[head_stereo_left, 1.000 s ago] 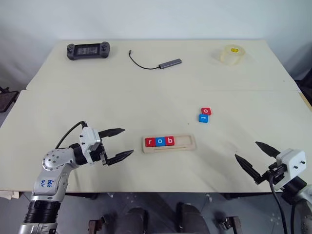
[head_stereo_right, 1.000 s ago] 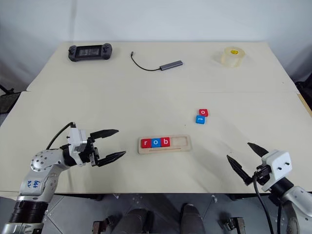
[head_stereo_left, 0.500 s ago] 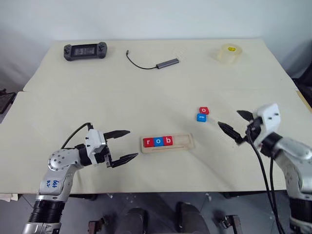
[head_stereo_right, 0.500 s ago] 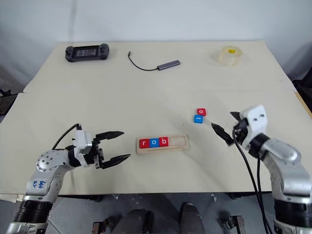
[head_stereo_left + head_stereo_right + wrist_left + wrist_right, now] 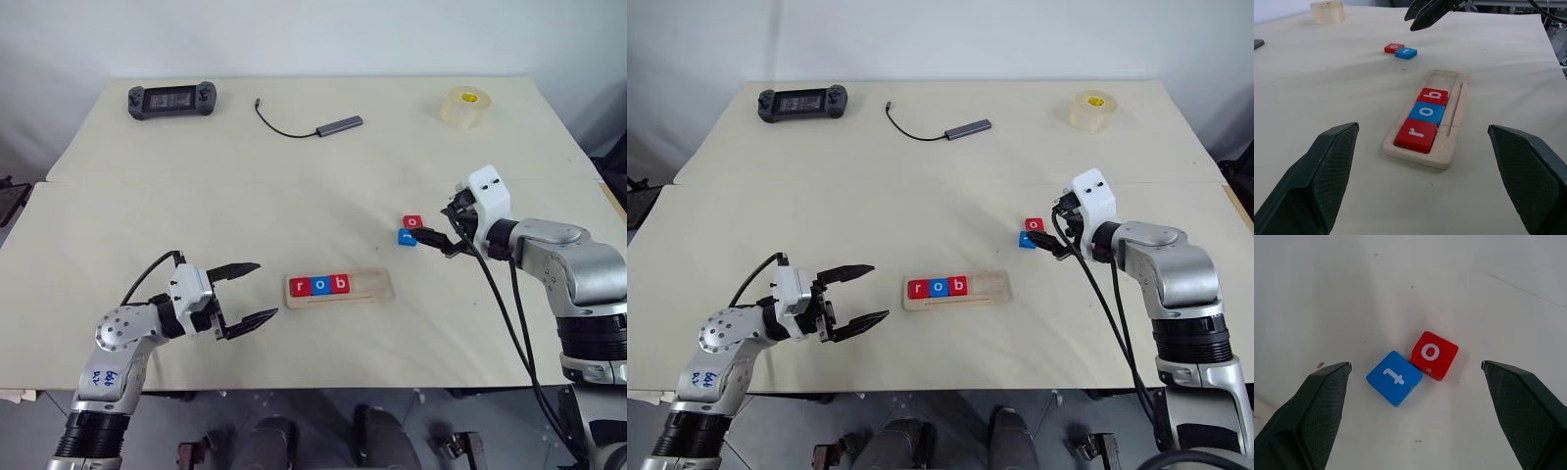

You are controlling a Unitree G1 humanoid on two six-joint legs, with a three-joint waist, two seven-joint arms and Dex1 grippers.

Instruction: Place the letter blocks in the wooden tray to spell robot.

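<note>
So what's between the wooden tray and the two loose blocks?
Nothing. The left eye view shows bare table between the tray and the loose red o and blue t.

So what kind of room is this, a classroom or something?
Probably a robot test room or lab, not a classroom. A plain pale table stands against a bare white wall, and on it lie a handheld controller, a USB adapter on a cable and a roll of clear tape.
</note>
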